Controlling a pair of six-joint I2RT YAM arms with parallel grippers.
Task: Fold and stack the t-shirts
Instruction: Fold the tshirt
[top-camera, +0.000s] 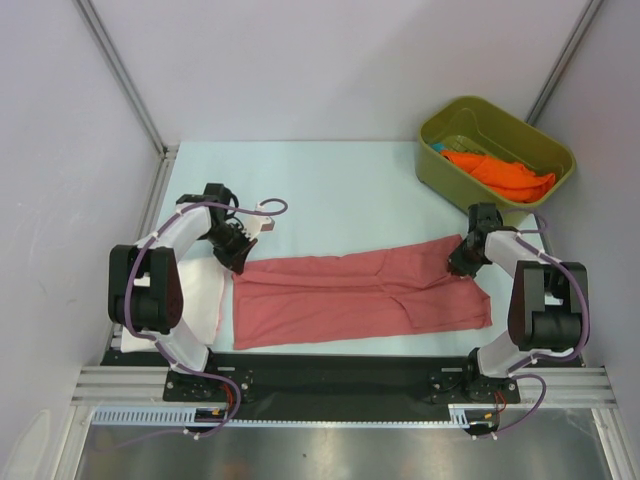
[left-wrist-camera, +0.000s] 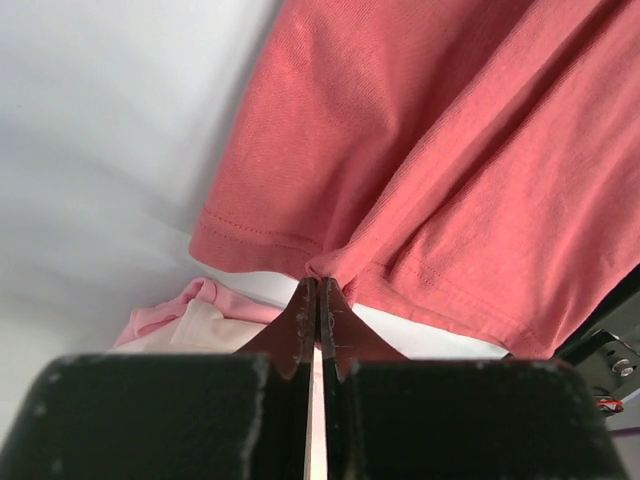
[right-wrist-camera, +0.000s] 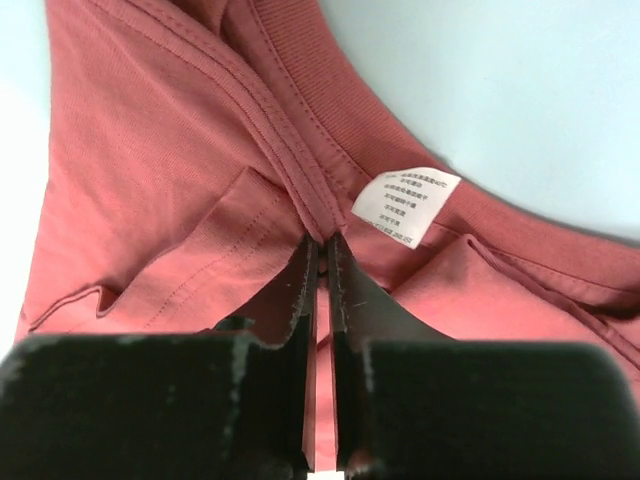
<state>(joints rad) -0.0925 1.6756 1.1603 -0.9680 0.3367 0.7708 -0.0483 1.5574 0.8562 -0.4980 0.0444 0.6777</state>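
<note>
Salmon-red t-shirt, left gripper pinching hem, right gripper seemingly pinching collar

Centre: salmon-red cloth t-shirt, spread left-to-right on the pale flat table.
Left: white cloth t-shirt, just beside it.
Far right: olive-green plastic bin, bright orange cloth t-shirt inside.

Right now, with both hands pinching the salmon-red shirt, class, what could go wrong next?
1. The left hand pinches only the very edge of the hem on the salmon-red t-shirt; it may slip on lifting.
2. The right hand grips at the collar seam, perhaps one layer only, so the fold could sag.
</note>
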